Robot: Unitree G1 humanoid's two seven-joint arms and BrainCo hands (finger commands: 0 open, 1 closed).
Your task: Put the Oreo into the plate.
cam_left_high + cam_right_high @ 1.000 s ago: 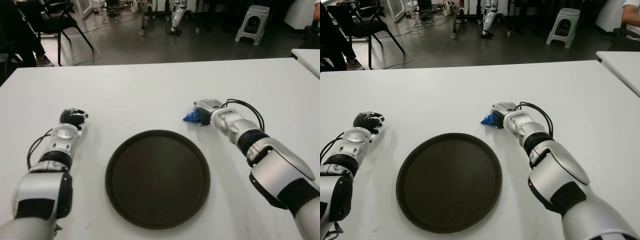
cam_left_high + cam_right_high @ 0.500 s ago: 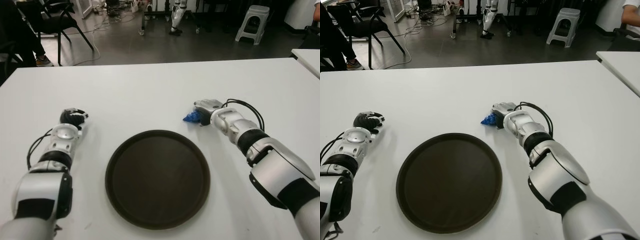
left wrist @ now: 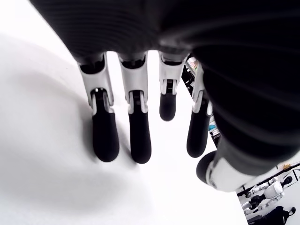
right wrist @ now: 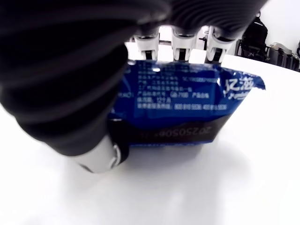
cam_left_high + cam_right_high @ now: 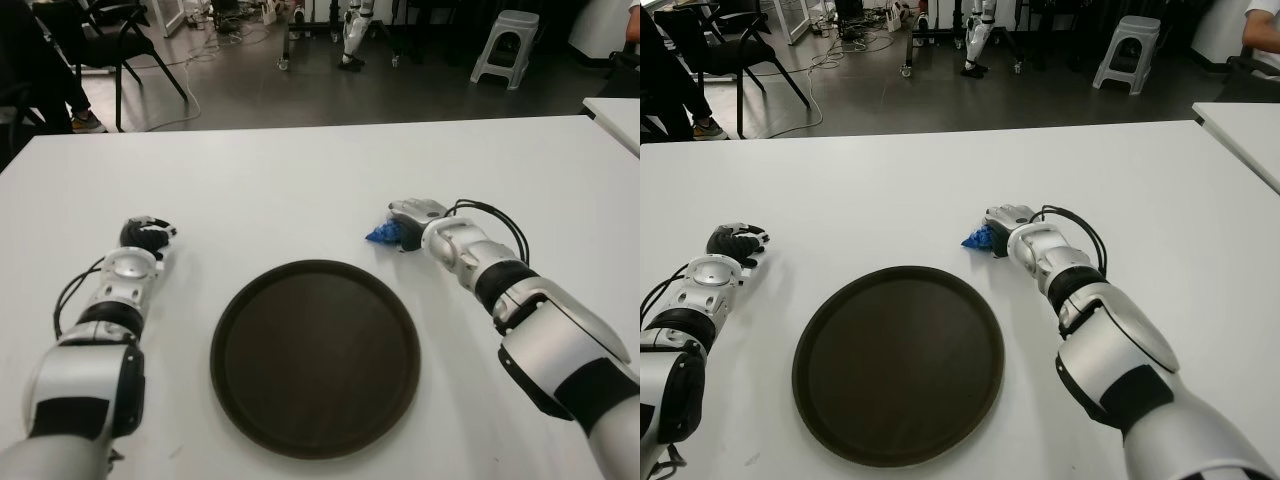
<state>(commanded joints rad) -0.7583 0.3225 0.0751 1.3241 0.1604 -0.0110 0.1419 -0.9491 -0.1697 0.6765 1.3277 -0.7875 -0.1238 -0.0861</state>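
Seen from the head camera: a white table (image 5: 300, 180), with a round dark brown plate (image 5: 315, 355) at lower centre of the frame, bare inside. Just past the plate's upper right rim, apart from it and resting on the tabletop, a small blue Oreo packet (image 5: 381, 236). Directly against the packet's right side, the right hand (image 5: 408, 222), reaching in from the lower right of the frame along a grey and white forearm. In the right wrist view, blue Oreo wrapper with white print filling the middle of the frame, fingers (image 4: 182, 44) curled over its far edge and the thumb pressed against the near edge, so closed around the packet from both sides, with the packet apparently not yet lifted off the table. Long axis of the packet roughly across the palm, its crimped tail poking out toward the left of the head-camera frame, toward the plate side. From the hand, plate down and to the left in the frame, close by: judged a short carry toward the robot and inward once raised clear of the rim. Left hand (image 5: 146, 236) far off at the left of the frame, well apart from both packet and plate, clearly the farther of the two; in its own wrist view, dark fingertips (image 3: 105, 136) extended side by side over bare white table, holding nothing.
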